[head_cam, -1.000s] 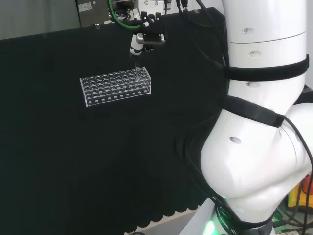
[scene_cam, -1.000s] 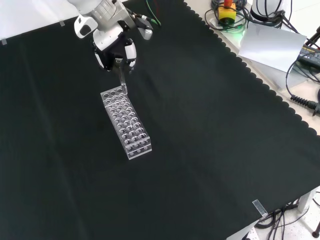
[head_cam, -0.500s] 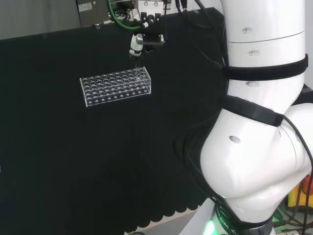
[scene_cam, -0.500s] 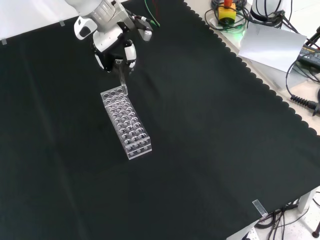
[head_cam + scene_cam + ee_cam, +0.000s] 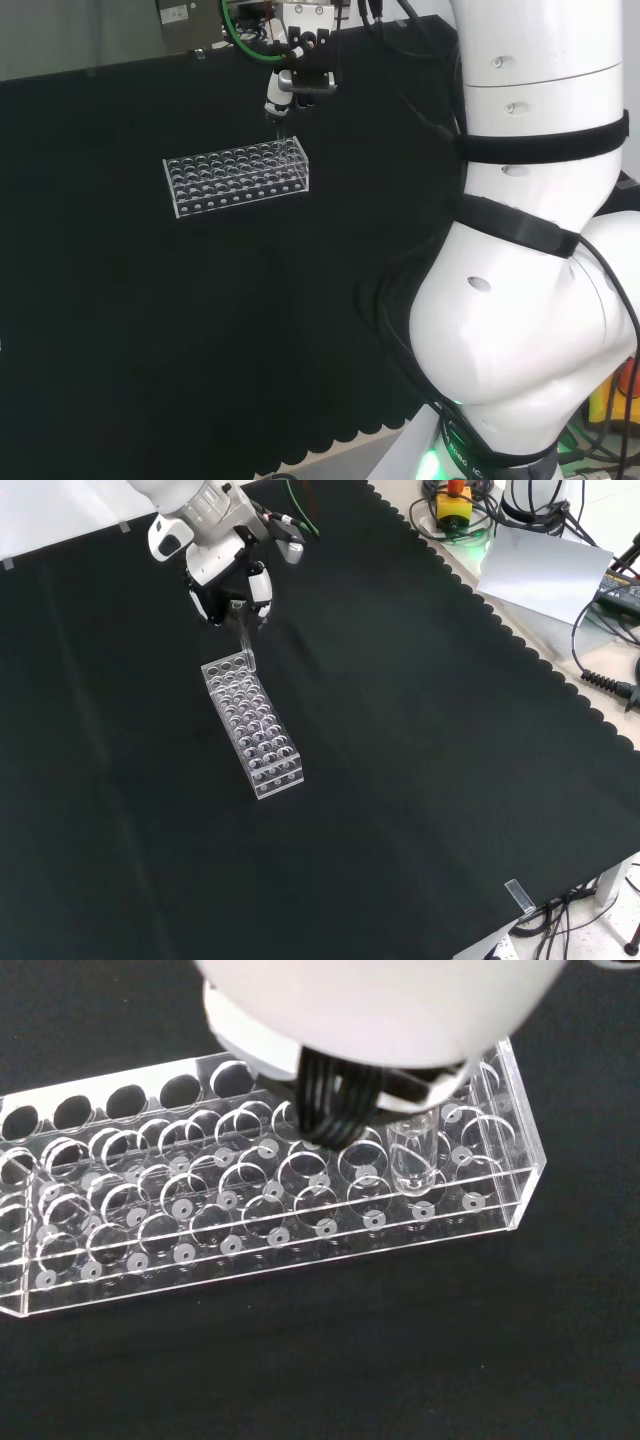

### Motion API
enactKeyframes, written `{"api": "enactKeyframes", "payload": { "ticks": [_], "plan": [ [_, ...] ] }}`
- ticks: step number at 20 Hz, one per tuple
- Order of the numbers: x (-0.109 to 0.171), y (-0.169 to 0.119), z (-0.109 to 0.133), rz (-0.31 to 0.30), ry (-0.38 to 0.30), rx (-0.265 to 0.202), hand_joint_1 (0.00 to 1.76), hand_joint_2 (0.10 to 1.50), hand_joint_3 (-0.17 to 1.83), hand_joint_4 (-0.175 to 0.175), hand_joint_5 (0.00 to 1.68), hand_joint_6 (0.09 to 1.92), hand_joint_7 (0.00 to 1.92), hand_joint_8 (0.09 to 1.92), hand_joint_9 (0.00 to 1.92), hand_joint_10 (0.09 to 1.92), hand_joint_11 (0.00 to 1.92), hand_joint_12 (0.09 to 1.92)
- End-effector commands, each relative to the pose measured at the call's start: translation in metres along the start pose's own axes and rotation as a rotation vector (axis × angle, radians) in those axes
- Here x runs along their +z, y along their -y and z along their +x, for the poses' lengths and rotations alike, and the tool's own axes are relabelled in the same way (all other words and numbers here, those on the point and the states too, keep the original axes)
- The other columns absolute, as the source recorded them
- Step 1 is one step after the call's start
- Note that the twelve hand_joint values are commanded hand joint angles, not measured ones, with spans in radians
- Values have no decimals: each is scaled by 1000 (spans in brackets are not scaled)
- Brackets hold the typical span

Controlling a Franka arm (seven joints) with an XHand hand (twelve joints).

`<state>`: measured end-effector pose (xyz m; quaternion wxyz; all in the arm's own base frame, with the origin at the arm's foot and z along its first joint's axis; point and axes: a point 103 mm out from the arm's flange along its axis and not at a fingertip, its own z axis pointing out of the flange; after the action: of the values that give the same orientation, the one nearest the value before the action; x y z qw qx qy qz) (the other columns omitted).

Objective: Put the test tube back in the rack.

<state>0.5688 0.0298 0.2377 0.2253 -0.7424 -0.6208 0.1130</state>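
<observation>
Hand point(image 5: 229, 585) poised above the far end of the rack point(image 5: 252, 727) in the front view, fingers curled down round the test tube point(image 5: 245, 642), pinching it near its top; seen in the head view point(image 5: 284, 92) over the rack's point(image 5: 238, 176) right end, with green and black cables running up behind it; blurred and white in the wrist view point(image 5: 380, 1020), with a bundle of black cables hanging below it.

Test tube clear and nearly upright, hanging from the fingers, lower end right at the rack's top plate at the end nearest the hand; in the wrist view point(image 5: 413, 1150) standing among the holes near one short end of the rack point(image 5: 250, 1210), one row in from the edge; cannot tell whether its tip has entered a hole or only hovers at the rim.

Rack of clear plastic, long and narrow, many rows of round holes, resting flat on the black cloth point(image 5: 420, 760); lying lengthwise away from the camera in the front view, crosswise in the head view; other holes look unfilled so far as clear plastic allows.
</observation>
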Motion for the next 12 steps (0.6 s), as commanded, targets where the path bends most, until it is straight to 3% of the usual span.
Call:
{"api": "enactKeyframes", "payload": {
  "ticks": [1,12],
  "plan": [
    [0,-4,-1,4,-10,4,1332,520,849,-175,1339,597,1392,607,1569,694,1131,1027],
    [-11,-13,-7,-28,-13,-9,1332,520,849,-175,1339,597,1392,608,1570,694,1130,1028]
  ]
}}
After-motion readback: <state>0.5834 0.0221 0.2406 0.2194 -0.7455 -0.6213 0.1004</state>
